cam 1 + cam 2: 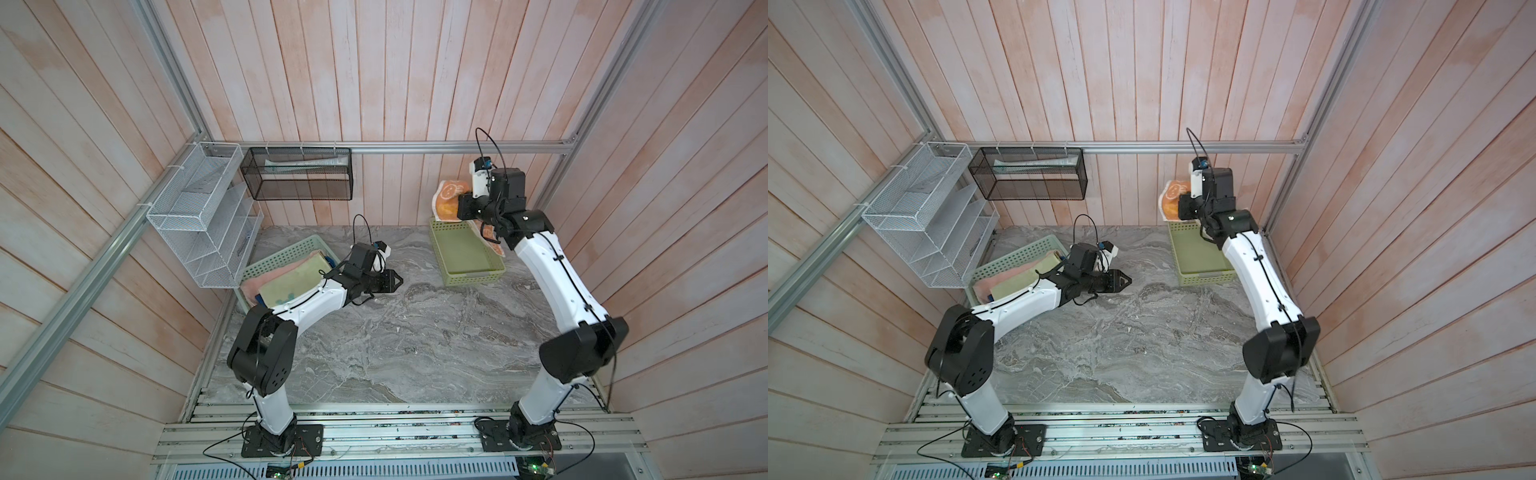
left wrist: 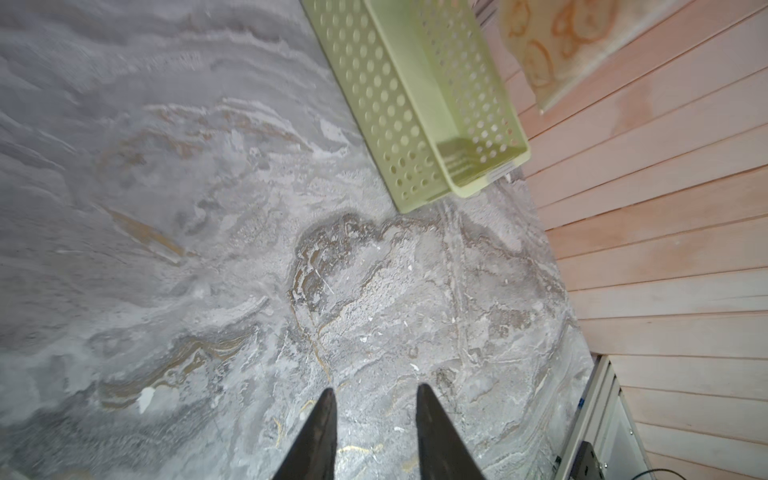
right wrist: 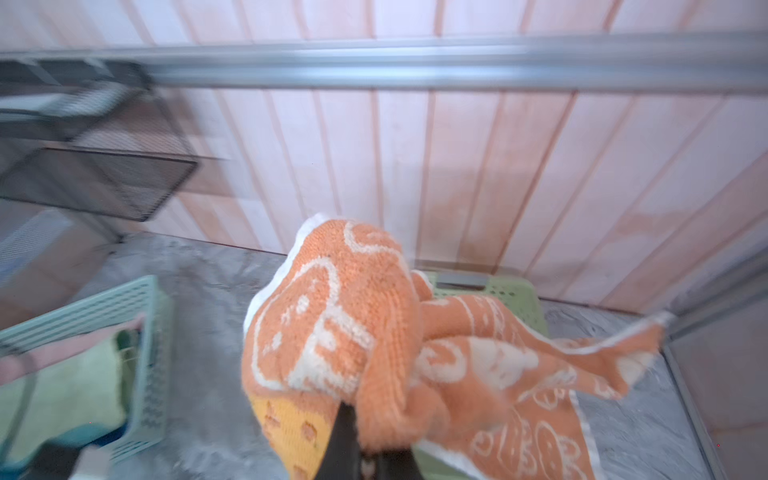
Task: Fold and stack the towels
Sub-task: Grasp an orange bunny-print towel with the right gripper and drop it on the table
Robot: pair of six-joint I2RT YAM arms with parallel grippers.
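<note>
The orange rabbit towel (image 1: 445, 201) is hanging bunched in the upper right of both top views, above the yellow-green basket (image 1: 473, 276). The right gripper (image 3: 365, 451) is clenching it, probably to bring it out for folding. The left gripper (image 2: 376, 390) is hovering parted, holding nothing, left of centre.
</note>
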